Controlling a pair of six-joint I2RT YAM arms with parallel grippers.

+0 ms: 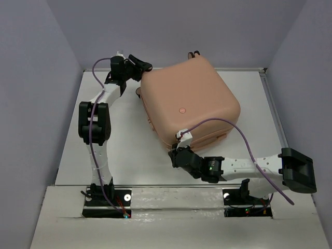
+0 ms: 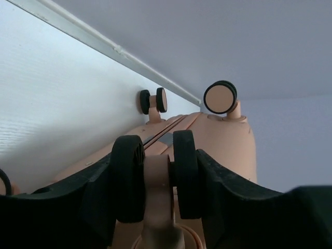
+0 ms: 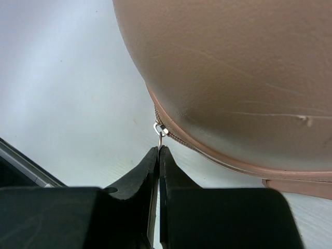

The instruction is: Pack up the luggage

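Observation:
The salmon-pink luggage (image 1: 189,98) lies closed on the white table, its caster wheels toward the back wall. My left gripper (image 1: 139,66) is at its back left corner. In the left wrist view the black fingers (image 2: 223,192) are on both sides of one twin caster wheel (image 2: 128,176), and that gripper (image 2: 158,166) is closing on it. Two other wheels (image 2: 153,100) (image 2: 220,97) stick out farther along the shell. My right gripper (image 1: 176,154) is at the front corner of the luggage (image 3: 233,67). It (image 3: 158,150) is shut on the metal zipper pull (image 3: 161,132).
A raised rim (image 1: 272,104) borders the white table (image 1: 119,150) on the right. Grey walls (image 1: 176,31) close in the back and both sides. The left arm (image 1: 96,124) reaches toward the back wall left of the suitcase.

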